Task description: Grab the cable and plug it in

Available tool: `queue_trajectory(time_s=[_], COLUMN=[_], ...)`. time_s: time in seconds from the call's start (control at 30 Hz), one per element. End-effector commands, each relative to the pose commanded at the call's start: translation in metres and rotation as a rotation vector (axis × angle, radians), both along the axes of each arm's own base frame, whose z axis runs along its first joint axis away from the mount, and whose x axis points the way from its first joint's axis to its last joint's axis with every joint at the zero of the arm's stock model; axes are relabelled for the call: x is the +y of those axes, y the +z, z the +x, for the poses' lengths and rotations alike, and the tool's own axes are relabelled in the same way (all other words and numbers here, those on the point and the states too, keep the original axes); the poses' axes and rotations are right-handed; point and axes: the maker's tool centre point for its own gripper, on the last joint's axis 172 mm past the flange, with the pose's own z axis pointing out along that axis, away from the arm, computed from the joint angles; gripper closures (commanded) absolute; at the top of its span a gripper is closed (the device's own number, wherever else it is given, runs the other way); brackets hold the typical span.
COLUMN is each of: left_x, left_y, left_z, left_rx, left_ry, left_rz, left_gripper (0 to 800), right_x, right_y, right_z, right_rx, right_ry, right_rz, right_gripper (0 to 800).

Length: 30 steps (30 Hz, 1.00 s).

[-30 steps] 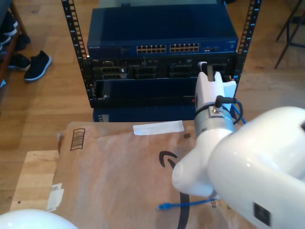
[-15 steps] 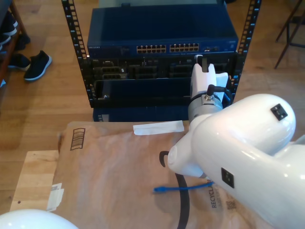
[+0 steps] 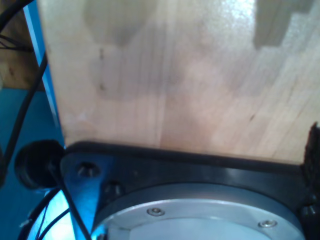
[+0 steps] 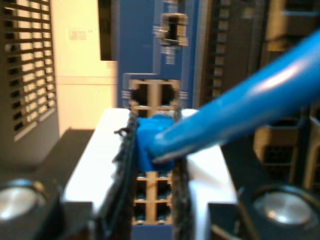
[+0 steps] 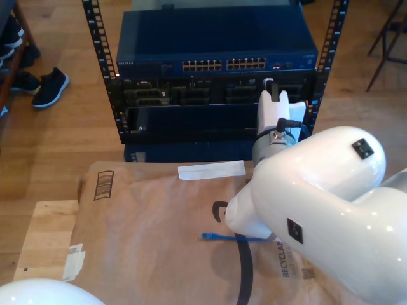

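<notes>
Going from the exterior view's left to its right, you had bare wood floor and shoes (image 5: 49,86) beside the rack (image 5: 216,70), with open room there. On the brown paper (image 5: 146,216) the free end of the cable (image 5: 219,237) lay near the middle, its run hidden under the white arm (image 5: 318,203). My second gripper (image 5: 272,95) stood close at the rack's front toward the right; its wrist view showed the pads (image 4: 131,165) pinched on the cable's blue plug (image 4: 150,140), ports (image 4: 150,92) blurred just beyond. My first gripper was open; its wrist view showed pale wood (image 3: 175,75) and a dark mount (image 3: 200,175).
</notes>
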Motion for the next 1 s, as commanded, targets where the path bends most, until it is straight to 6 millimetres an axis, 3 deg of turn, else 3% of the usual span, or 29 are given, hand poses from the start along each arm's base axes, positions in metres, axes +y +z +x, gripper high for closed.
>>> queue_trajectory(time_s=[0.07, 0.13, 0.37, 0.5, 0.67, 1.0], left_x=[-0.001, 0.000, 0.000, 0.000, -0.001, -0.001], left_y=[0.000, 0.000, 0.000, 0.000, 0.000, 0.000], left_z=[0.000, 0.000, 0.000, 0.000, 0.000, 0.000], left_rx=[0.000, 0.000, 0.000, 0.000, 0.000, 0.000], left_ry=[0.000, 0.000, 0.000, 0.001, 0.000, 0.002], left_rz=[-0.002, 0.002, 0.000, 0.002, -0.002, -0.002], left_gripper=[0, 0, 0, 0, 0, 0], right_x=[-0.022, -0.030, -0.023, -0.005, 0.000, 0.011], right_y=[0.002, 0.006, 0.008, 0.018, 0.018, 0.014], right_z=[0.005, 0.010, 0.008, 0.008, 0.009, 0.032], right_rx=[-0.007, -0.018, -0.020, -0.059, -0.064, -0.088], right_ry=[-0.034, -0.036, -0.019, 0.035, 0.046, 0.046], right_rz=[0.035, 0.035, 0.032, 0.010, 0.001, 0.014], right_gripper=[800, 800, 800, 800, 800, 800])
